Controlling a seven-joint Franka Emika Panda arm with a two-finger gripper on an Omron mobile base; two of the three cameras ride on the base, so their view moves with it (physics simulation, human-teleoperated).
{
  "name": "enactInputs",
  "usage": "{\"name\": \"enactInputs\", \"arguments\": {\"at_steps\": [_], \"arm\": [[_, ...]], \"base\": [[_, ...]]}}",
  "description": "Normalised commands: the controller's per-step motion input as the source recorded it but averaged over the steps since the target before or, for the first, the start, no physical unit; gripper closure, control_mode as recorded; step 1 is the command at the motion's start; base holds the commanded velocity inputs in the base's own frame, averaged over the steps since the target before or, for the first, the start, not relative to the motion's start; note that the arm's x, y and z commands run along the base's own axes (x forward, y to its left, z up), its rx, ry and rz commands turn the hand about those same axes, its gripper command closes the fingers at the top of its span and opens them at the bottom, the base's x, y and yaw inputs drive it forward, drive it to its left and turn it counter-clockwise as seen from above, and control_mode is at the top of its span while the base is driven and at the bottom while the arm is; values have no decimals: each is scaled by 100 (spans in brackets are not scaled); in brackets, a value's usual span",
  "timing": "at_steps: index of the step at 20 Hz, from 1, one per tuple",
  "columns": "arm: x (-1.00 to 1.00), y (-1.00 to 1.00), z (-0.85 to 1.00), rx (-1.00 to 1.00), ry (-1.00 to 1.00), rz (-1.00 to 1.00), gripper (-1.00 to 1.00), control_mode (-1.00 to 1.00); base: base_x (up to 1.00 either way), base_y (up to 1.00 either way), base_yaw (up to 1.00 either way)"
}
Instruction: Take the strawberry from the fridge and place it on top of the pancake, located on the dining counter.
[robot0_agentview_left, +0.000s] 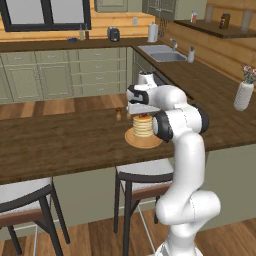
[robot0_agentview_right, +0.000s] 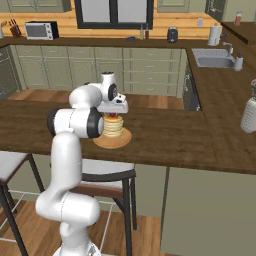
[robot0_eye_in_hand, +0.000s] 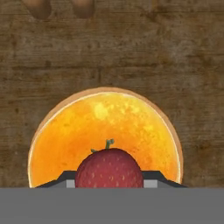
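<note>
Above the pancake on the dining counter, the tool pinches the strawberry.

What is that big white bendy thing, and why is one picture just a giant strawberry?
The white thing is a robot arm in a pretend kitchen. Two pictures come from cameras behind it, one on each side. The third comes from a camera on its hand, looking straight down. Its gripper, the pinching part, is shut on a strawberry, so the berry looks huge up close. Below it is a stack of pancakes on a plate, standing on the long brown wooden counter. A small brownish object stands on the counter just past the plate.
</note>
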Motion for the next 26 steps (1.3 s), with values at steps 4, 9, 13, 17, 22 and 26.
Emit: {"name": "enactInputs", "arguments": {"at_steps": [4,9,13,17,22,26], "arm": [[-8,0,-12,0,4,0,100,-100],[-21,0,-8,0,4,-1,100,-100],[-23,0,-6,0,3,-2,100,-100],[-24,0,-4,0,2,-3,100,-100],[-26,0,-10,0,2,-3,100,-100],[-16,0,-12,0,3,-2,100,-100]], "base": [[0,0,0],[0,0,0],[0,0,0],[0,0,0],[0,0,0],[0,0,0]]}}
